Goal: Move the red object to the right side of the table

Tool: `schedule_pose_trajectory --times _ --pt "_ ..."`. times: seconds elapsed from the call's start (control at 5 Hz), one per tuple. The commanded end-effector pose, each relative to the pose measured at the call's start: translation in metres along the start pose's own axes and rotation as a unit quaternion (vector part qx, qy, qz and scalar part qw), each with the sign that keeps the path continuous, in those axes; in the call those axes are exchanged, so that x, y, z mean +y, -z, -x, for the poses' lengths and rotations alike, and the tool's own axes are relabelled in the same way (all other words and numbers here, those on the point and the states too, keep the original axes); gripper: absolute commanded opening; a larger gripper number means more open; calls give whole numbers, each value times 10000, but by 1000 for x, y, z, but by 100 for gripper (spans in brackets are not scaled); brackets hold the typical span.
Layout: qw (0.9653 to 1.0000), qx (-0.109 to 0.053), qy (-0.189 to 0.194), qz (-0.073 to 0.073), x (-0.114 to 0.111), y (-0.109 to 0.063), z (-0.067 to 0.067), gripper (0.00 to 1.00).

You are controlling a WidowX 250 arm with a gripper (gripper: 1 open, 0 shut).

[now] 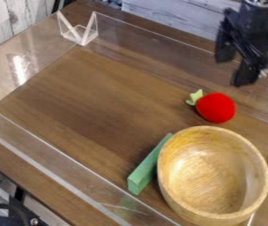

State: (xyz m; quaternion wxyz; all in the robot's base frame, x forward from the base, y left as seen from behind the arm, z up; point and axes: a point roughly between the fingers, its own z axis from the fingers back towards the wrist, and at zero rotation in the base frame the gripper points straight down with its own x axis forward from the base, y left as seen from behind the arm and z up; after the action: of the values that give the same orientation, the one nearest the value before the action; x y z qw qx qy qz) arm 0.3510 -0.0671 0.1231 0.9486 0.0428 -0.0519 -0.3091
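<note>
The hand [245, 72] is released, its fingers parted and nothing between them; it hangs near the surface's top right corner, dark and a little blurred. Just below it in the view, and apart from it, the red object [215, 108] rests on the surface [84, 97] near the right edge, its small green leaf pointing to the upper left. Next comes the wooden bowl [213, 175], just beside the red object, towards the bottom right corner, upright, with its open top showing a bare inside. Against the bowl's left side, near the bottom edge, lies the green block [150, 165], slanted. Farthest off, a clear acrylic piece [80, 30] stands by the top left corner.
</note>
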Motion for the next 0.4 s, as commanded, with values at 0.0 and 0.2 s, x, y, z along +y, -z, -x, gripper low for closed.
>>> schedule_pose_trajectory --times 0.0,0.2 --pt "9992 -324 46 -227 30 -27 23 100" --pt "9984 -293 402 -284 64 -27 53 100"
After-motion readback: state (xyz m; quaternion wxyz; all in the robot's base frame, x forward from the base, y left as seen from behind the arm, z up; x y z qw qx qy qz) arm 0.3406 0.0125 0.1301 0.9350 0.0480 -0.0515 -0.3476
